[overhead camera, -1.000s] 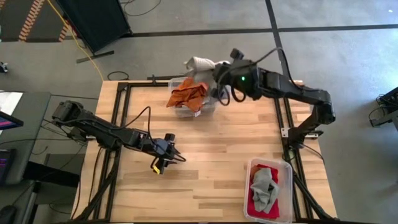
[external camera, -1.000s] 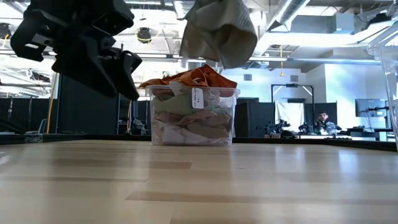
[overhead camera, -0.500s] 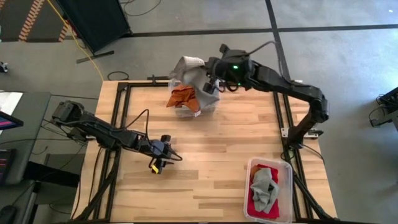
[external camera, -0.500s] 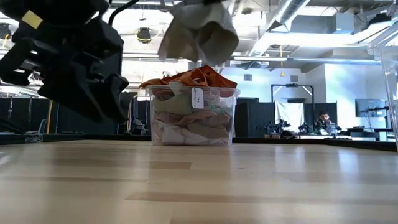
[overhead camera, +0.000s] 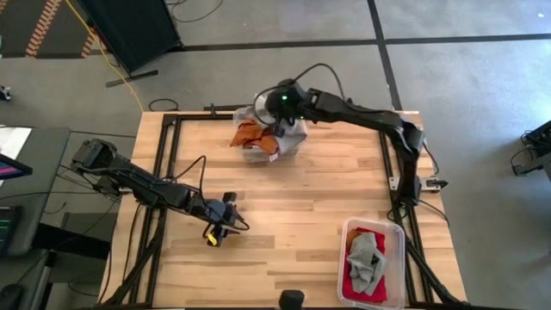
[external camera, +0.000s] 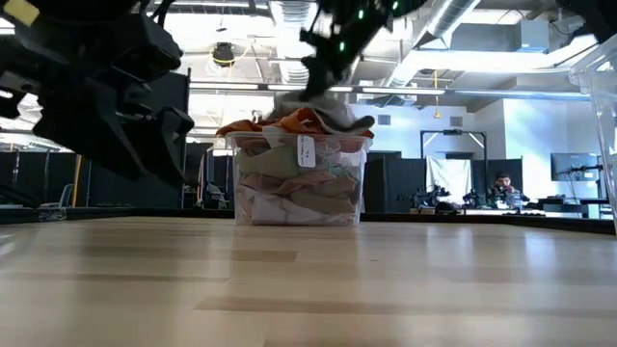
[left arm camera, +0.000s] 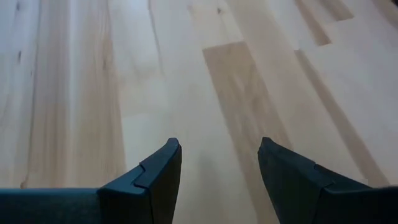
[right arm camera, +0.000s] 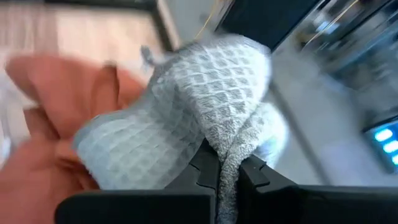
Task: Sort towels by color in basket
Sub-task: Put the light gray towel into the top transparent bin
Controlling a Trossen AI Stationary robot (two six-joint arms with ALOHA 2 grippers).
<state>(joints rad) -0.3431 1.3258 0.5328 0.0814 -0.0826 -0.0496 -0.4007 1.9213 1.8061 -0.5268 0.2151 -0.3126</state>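
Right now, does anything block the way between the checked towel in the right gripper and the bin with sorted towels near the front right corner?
Nothing visible does. The right gripper holds the checked towel over the full bin; bare table lies between there and the sorted bin.

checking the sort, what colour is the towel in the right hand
Light grey-green with a waffle check, the towel shows best in the right wrist view.

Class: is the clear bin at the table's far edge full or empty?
Full. The clear bin is packed with towels up to its rim, and a rust-orange towel mounds above it.
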